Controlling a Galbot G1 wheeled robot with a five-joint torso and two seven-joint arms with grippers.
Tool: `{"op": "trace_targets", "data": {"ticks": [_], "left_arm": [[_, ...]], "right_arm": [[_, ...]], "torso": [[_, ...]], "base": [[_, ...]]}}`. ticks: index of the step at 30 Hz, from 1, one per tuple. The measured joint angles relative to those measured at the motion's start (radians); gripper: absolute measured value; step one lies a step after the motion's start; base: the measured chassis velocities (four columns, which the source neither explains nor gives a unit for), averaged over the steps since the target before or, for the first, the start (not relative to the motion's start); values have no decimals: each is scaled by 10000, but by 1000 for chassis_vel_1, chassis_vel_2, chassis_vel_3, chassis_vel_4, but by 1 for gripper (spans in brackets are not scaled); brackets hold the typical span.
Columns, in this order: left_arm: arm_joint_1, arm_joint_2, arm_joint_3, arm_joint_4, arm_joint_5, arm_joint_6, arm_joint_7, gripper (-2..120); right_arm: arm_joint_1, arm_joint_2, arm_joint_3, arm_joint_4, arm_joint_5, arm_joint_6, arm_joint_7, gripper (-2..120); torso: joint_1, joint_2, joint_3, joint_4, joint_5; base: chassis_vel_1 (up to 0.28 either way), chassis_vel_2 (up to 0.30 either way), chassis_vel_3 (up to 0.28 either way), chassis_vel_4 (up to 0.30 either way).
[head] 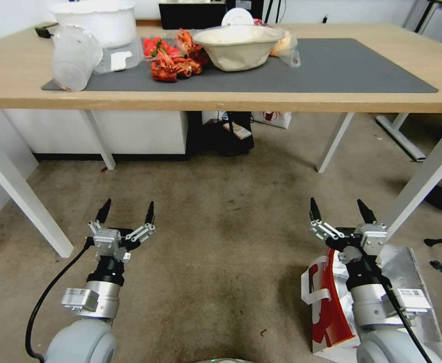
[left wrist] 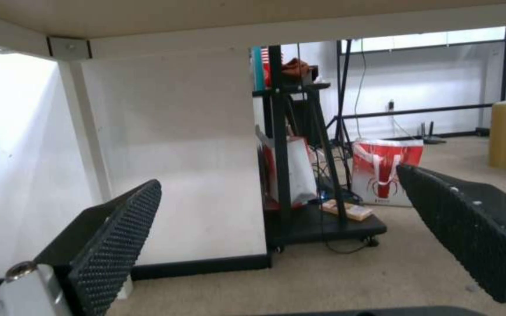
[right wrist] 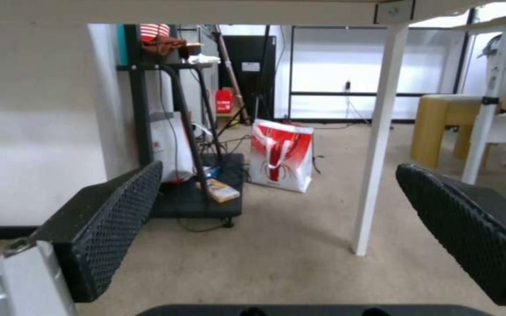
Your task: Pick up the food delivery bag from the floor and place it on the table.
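The food delivery bag (head: 326, 305) stands on the floor (head: 221, 242) at the lower right of the head view, white and red with its silver foil lining (head: 407, 272) open upward. My right gripper (head: 338, 209) hovers open just past the bag's far edge, and that arm's wrist covers the bag's middle. To the left, my left gripper (head: 128, 212) is open over bare carpet. Both wrist views look under the table (head: 231, 98) between spread fingers (left wrist: 118, 237) (right wrist: 112, 224) holding nothing. The light-wood tabletop carries a dark grey mat (head: 331, 70).
White table legs (head: 24, 196) (head: 422, 176) flank both arms. On the mat sit a paper bowl (head: 238, 48), red food packets (head: 173, 63) and clear tubs (head: 74, 55). Under the table are a black cart (head: 231, 133), a white cabinet (head: 130, 131) and another red-and-white bag (right wrist: 279, 156).
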Motion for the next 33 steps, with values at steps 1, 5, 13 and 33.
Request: {"op": "trace_targets", "data": {"ticks": [1, 5, 13, 33], "left_arm": [[-1, 28, 12, 30, -10, 5, -1, 100], [8, 133, 69, 192, -12, -1, 9, 100], [-139, 146, 136, 287, 52, 113, -32, 100], [-290, 136, 122, 771, 143, 185, -336, 100]], "right_arm": [[19, -93, 143, -43, 66, -41, 4, 100], [41, -213, 476, -212, 150, -43, -12, 100], [154, -467, 1235, -771, 196, 145, -11, 100], [-55, -1042, 3210, -2774, 836, 1048, -208, 100]], "torso": [[0, 5, -1, 0, 1], [2, 13, 0, 0, 0], [4, 26, 0, -1, 1], [7, 45, 0, -1, 0]], "base": [[0, 0, 0, 0], [0, 0, 0, 0], [0, 0, 0, 0], [0, 0, 0, 0]]}}
